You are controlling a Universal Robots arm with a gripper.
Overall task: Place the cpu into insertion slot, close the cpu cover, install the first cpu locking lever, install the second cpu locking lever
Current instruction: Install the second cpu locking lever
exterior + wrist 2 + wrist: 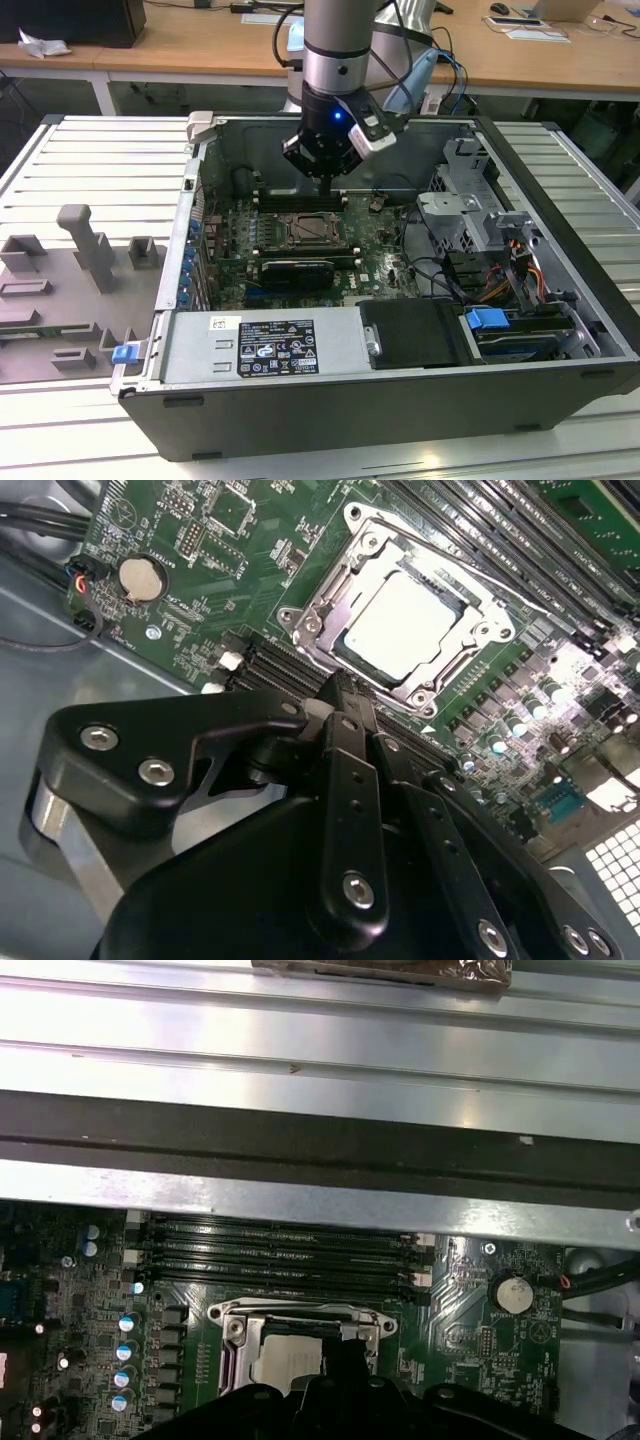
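Observation:
The cpu (405,620) lies flat in the socket on the green motherboard, its pale silvery top showing through the square window of the cpu cover (330,600), which lies down over it. My gripper (338,685) hovers just beside the socket's edge with its black fingers (345,780) pressed together and nothing between them. In the exterior view the gripper (328,185) points down inside the open computer case, right above the far edge of the socket (310,232). The first wrist view shows the cpu (285,1360) partly hidden behind the fingertips (345,1355). How the locking levers stand I cannot make out.
Black memory slots (300,197) run behind the socket and a black card (295,270) sits in front. A power supply (265,345) fills the case front; a drive cage (470,200) and cables (440,270) crowd the exterior view's right. Grey fixtures (90,250) stand outside.

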